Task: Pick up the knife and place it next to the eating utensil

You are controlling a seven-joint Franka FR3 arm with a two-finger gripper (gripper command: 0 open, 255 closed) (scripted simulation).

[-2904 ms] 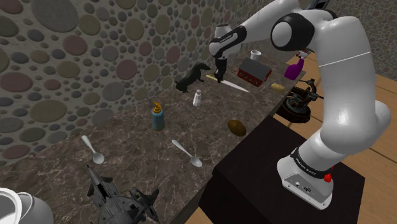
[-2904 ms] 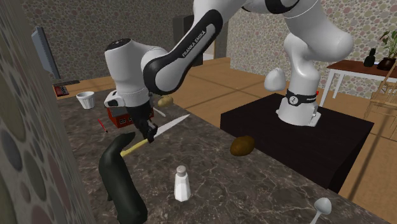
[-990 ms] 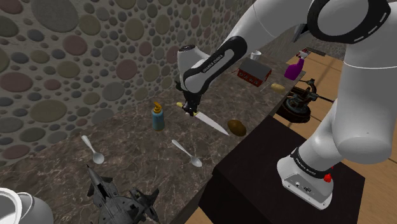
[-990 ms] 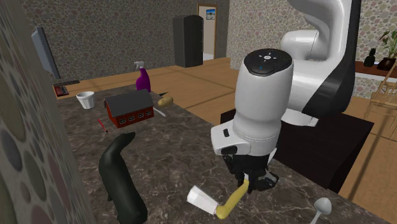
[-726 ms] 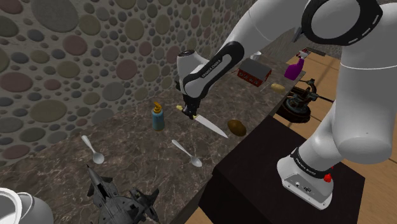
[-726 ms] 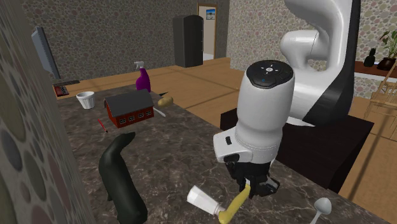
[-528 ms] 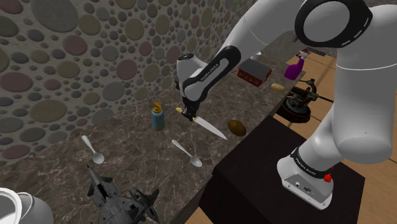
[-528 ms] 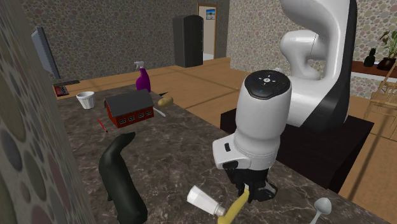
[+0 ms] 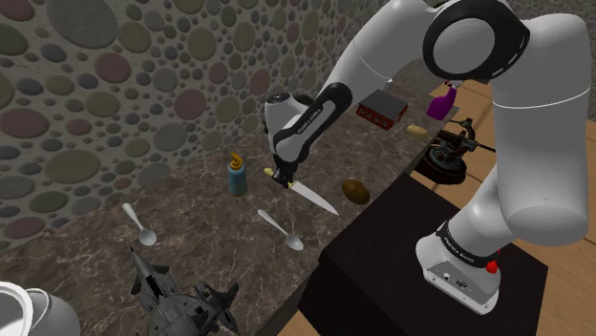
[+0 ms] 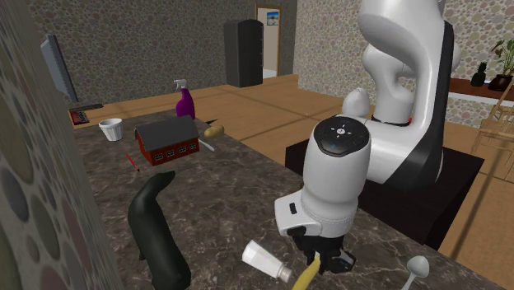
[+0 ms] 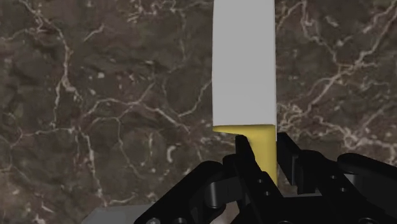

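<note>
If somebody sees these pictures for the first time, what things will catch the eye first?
The large white arm bends low over the dark marbled counter, and its black claw is shut on the yellow handle of a white-bladed knife. A spoon lies on the counter close to the blade, and a black dog figure stands near the wall in the second exterior view.

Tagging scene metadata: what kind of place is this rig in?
Probably a living or kitchen area of a house: a dark marble countertop against a pebble-patterned wall, a wooden floor beyond, and a side table carrying a plant.
</note>
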